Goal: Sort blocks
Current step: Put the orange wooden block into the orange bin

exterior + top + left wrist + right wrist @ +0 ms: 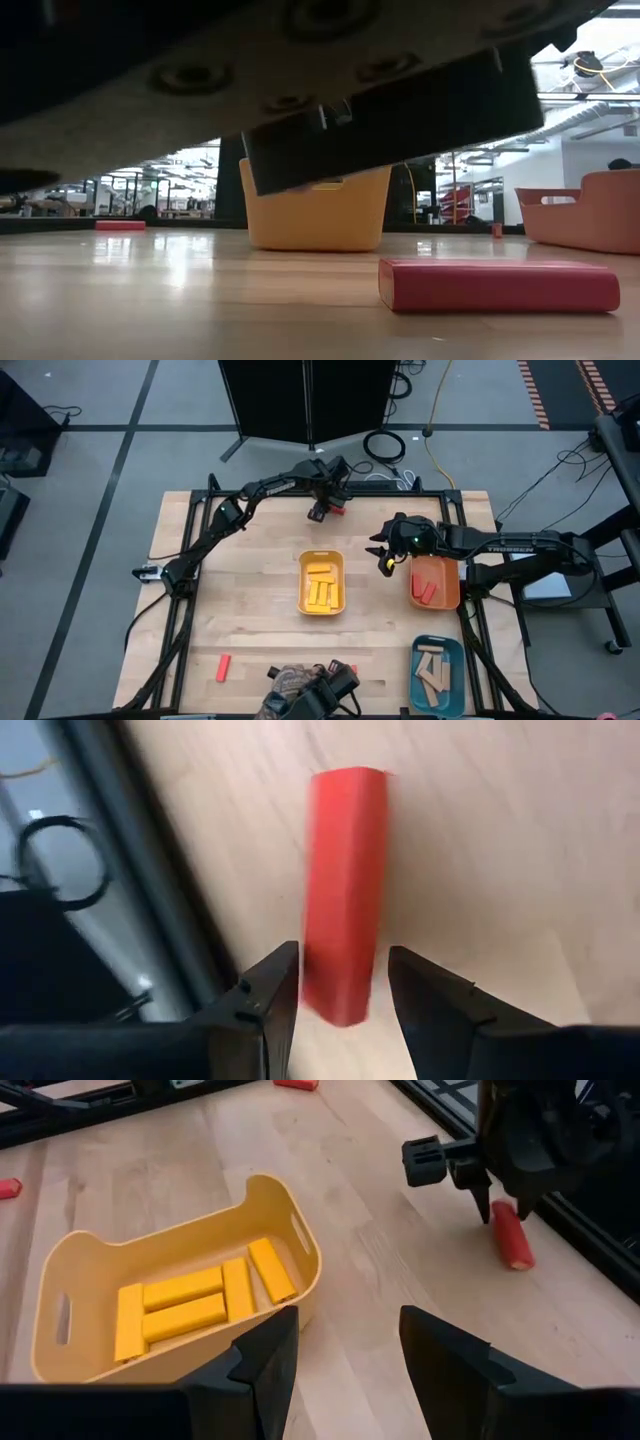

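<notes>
A red block (345, 890) lies flat on the table near the far edge. My left gripper (343, 955) points down over it, open, with one finger on each side of the block's near end; no touch shows. The same block (512, 1235) appears in the right wrist view, under the left gripper (322, 512). My right gripper (345, 1320) hangs open and empty above the table, between the yellow tray (322, 582), which holds several yellow blocks (185, 1305), and the orange tray (437, 598), which holds red blocks (428, 585).
A teal tray (437, 650) with tan blocks (433, 672) stands at the near right. Loose red blocks lie at the near left (224, 667) and close to the low camera (500, 285). The black table frame (300, 488) runs just behind the left gripper.
</notes>
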Controlling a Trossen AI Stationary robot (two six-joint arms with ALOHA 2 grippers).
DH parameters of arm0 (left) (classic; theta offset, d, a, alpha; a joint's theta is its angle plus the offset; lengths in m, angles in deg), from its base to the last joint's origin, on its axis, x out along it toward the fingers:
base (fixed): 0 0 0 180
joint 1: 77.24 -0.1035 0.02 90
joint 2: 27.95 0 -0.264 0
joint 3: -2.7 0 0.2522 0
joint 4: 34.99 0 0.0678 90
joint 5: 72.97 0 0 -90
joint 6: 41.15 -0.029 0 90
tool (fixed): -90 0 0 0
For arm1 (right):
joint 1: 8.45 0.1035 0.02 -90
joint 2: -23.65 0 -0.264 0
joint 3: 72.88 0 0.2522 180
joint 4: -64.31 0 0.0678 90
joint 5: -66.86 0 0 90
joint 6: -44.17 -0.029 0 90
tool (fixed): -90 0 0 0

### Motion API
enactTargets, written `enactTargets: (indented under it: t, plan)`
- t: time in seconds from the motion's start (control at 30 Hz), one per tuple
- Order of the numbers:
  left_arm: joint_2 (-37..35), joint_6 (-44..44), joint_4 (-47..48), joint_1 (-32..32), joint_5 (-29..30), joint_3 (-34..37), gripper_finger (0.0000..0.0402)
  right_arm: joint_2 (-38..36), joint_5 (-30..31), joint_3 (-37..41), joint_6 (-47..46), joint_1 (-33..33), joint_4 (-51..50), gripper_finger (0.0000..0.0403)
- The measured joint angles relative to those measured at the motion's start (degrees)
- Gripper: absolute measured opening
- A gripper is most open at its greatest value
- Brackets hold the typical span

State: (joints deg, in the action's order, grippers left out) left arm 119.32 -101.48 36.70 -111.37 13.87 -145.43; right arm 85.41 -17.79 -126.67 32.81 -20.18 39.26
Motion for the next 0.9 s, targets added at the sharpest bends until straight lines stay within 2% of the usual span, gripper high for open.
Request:
enactTargets:
  t: [0.2, 0.9]
  plan:
    - [0.5, 0.0, -0.2, -0.3, -2.7, 0.0, 0.0153, 0.0, -1.0, 0.0, 0.0, 0.0, 0.2, 0.0169]
    - [1.0, 3.9, 0.4, -1.6, -5.0, 0.0, 0.0134, 0.0, -1.2, 0.0, -0.2, 0.0, 0.0, 0.0169]
